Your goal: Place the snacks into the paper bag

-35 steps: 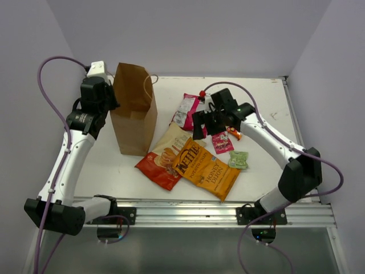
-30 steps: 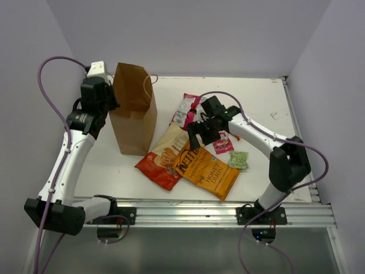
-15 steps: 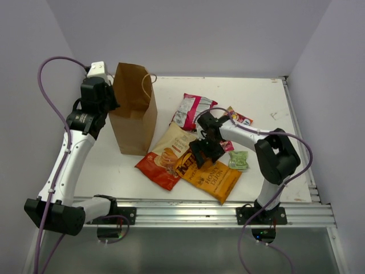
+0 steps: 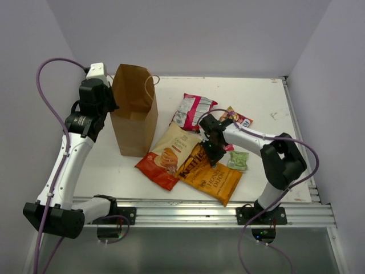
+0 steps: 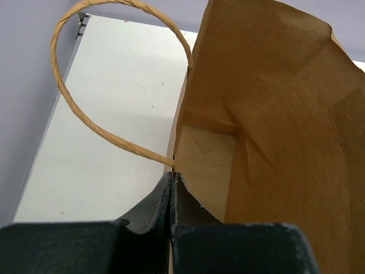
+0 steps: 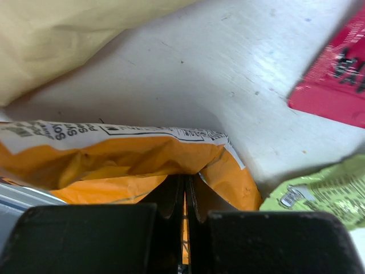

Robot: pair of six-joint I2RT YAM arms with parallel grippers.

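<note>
The left arm [image 4: 67, 162] rises long and nearly straight, jaws pinched shut on the rim of the paper bag [image 4: 135, 114] at the foot of 1 twisted handle [image 5: 102, 134]. The bag stands upright at the table's [image 4: 251, 94] left rear, stiff creased brown kraft. The right arm [image 4: 251, 136] folds back (elbow toward the right edge), jaws closed on the far seam of the glossy orange Kettle chip bag [image 4: 212, 178], lying against the red-and-cream chip bag [image 4: 168, 155].
</note>
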